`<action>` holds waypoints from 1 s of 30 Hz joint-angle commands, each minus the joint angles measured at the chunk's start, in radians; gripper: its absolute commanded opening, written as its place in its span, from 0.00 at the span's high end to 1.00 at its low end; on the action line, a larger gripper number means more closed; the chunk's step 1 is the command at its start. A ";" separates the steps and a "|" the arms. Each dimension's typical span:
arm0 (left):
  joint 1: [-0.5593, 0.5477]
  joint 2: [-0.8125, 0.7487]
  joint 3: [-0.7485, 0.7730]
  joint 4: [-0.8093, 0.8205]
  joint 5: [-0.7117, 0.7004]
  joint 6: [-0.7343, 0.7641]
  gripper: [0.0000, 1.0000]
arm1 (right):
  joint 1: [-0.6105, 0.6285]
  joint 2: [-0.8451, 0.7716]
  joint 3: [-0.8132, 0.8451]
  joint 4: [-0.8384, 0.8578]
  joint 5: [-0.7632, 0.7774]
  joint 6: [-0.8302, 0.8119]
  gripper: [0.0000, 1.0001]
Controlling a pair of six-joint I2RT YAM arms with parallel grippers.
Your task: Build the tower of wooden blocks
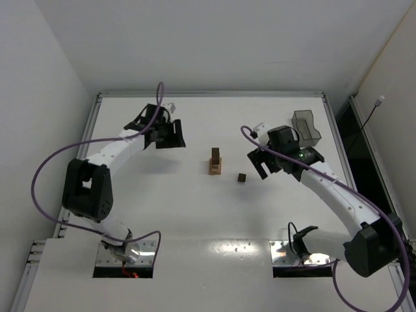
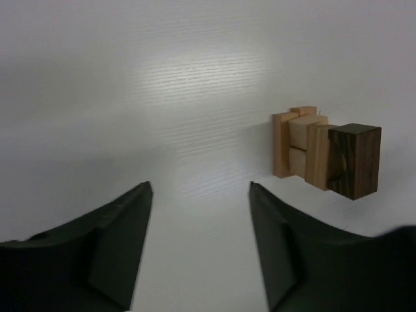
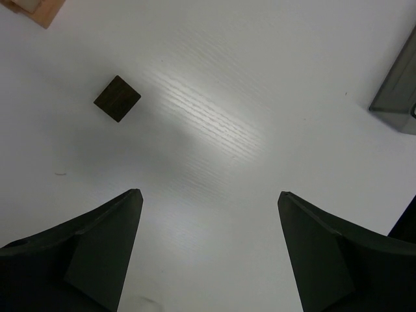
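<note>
The tower (image 1: 215, 162) stands mid-table: tan blocks with a dark brown block on top. In the left wrist view the tower (image 2: 318, 153) sits at the right, its dark brown block (image 2: 354, 160) nearest. A loose dark brown cube (image 1: 242, 177) lies just right of the tower; in the right wrist view this cube (image 3: 117, 98) is at upper left, with a tan corner of the tower (image 3: 42, 10) at the top edge. My left gripper (image 1: 170, 134) is open and empty, left of the tower. My right gripper (image 1: 259, 162) is open and empty, just right of the cube.
A translucent grey bin (image 1: 306, 127) stands at the back right, behind my right gripper; its corner shows in the right wrist view (image 3: 398, 91). The table's raised rim (image 1: 211, 94) runs along the back and sides. White walls surround the table.
</note>
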 commanded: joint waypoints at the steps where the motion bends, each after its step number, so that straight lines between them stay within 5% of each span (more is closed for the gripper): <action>1: -0.070 0.091 0.112 -0.022 -0.046 0.034 0.48 | -0.021 0.007 0.065 -0.004 -0.072 0.051 0.18; 3: -0.109 0.180 0.174 -0.034 -0.083 0.034 0.72 | -0.046 0.007 0.078 -0.014 -0.097 0.071 0.18; 9: -0.162 0.316 0.264 -0.062 -0.121 0.034 0.96 | -0.096 0.016 0.087 -0.014 -0.161 0.103 0.19; 30: -0.318 0.402 0.370 -0.062 -0.100 0.005 0.73 | -0.173 -0.023 0.039 -0.023 -0.269 0.114 0.19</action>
